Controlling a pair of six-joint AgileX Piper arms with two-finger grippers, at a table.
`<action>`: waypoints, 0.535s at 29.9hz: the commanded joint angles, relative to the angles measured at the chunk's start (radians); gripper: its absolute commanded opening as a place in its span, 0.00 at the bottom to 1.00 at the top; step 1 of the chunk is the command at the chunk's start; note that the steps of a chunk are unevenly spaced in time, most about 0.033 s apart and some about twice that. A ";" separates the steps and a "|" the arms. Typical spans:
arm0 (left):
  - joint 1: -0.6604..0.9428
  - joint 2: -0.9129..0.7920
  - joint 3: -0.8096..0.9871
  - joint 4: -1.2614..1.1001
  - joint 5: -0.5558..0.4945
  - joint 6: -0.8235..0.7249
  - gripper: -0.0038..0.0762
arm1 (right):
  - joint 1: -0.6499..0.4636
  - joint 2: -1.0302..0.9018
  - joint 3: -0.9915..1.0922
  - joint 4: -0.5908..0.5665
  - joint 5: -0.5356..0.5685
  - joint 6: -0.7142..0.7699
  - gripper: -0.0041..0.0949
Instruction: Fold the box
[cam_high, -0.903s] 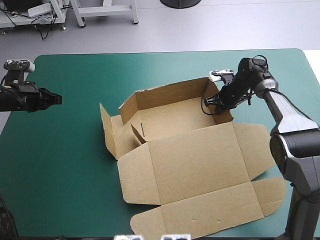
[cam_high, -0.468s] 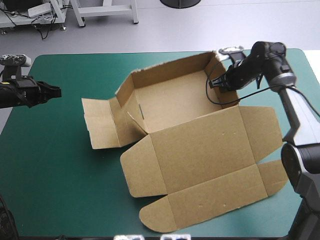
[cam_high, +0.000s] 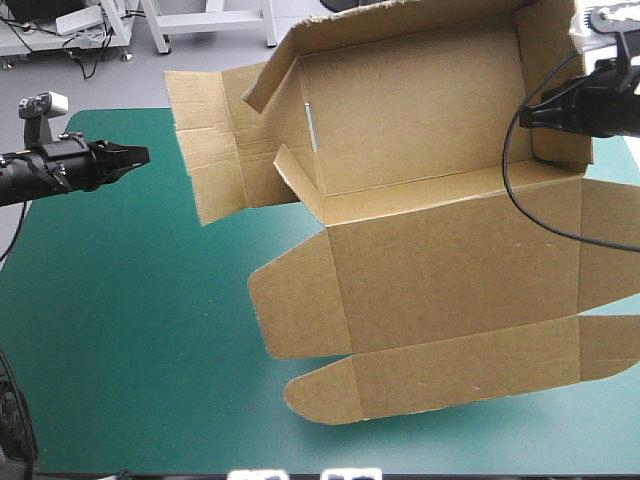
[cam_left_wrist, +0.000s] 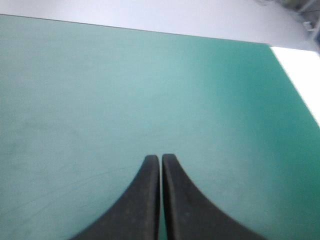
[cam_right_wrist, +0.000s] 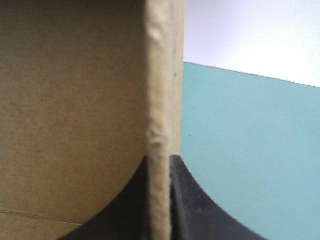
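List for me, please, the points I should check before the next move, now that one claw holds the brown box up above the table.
1. Grip of the right claw on the brown cardboard box: ok. It is shut on the edge of one raised side wall.
2. Left claw free to help: ok. It is shut, empty, over the teal-green table cover, apart from the box.
3. Left end flap tucked in: not ok. It spreads outward toward the left claw.
4. Wide lid panel unfolded: ok. It hangs flat below the tray part.
5. Lowest rounded flap off the table: cannot tell.
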 joint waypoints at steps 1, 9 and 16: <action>-0.006 -0.019 -0.026 -0.238 0.099 0.051 0.05 | -0.009 -0.081 -0.030 0.055 0.005 0.007 0.04; -0.143 -0.024 -0.026 -0.263 0.138 0.062 0.05 | -0.008 -0.097 -0.017 0.116 0.005 0.025 0.04; -0.258 -0.040 -0.032 -0.348 0.138 0.084 0.05 | -0.008 -0.095 0.054 0.111 0.005 0.025 0.04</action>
